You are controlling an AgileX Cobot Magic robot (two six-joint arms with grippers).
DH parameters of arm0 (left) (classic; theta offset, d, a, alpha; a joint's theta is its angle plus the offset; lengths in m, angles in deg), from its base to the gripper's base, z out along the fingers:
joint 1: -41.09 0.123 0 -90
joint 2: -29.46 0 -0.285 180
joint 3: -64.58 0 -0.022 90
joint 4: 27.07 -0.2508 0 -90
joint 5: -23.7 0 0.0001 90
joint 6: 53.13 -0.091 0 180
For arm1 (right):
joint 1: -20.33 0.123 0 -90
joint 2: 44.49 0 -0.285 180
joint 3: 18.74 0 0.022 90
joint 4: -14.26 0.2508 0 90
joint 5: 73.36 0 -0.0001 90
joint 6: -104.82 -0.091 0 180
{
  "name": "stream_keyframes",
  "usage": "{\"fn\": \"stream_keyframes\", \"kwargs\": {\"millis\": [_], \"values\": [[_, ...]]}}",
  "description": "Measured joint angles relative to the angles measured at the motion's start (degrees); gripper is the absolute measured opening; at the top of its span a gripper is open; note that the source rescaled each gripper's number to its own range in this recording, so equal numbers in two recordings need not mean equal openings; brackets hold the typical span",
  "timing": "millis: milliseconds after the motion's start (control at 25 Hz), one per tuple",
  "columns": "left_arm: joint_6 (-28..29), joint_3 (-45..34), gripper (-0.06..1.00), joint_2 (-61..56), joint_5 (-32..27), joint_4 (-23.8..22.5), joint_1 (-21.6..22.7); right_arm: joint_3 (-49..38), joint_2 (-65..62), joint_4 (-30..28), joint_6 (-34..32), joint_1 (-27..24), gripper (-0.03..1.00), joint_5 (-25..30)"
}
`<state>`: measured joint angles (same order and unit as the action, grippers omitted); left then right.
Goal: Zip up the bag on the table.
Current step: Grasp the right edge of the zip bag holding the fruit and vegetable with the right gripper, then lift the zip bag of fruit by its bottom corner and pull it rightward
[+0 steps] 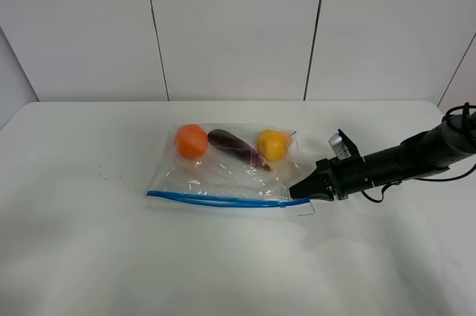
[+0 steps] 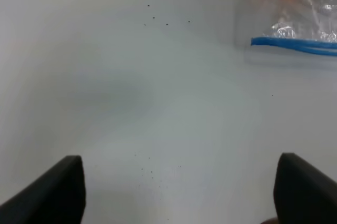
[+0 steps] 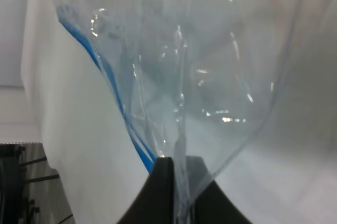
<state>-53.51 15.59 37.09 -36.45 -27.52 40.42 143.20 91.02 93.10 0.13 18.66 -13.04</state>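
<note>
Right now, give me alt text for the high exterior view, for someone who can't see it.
The right hand, shut, pinches a clear bag at the right end of its blue zipper strip, on a white table. Inside lie an orange, an eggplant and a yellow fruit.

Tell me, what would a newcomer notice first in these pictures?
The clear bag lies in the middle of the white table, with orange, purple and yellow produce showing through it and a blue zipper strip along its near edge. The right gripper, reaching in from the right, is shut on the bag's corner at the end of that strip. The left gripper stands open over the table, apart from the bag.
</note>
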Motion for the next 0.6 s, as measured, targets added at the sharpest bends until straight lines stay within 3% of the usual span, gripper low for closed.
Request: {"fn": "stream_keyframes", "kwargs": {"millis": [280,600], "values": [[0.0,0.0,1.0,0.0,0.0,0.0,0.0,0.0,0.0,1.6,-3.2,0.0,0.0,5.9],[0.0,0.0,1.0,0.0,0.0,0.0,0.0,0.0,-0.4,4.9,-13.2,0.0,0.0,8.7]]}}
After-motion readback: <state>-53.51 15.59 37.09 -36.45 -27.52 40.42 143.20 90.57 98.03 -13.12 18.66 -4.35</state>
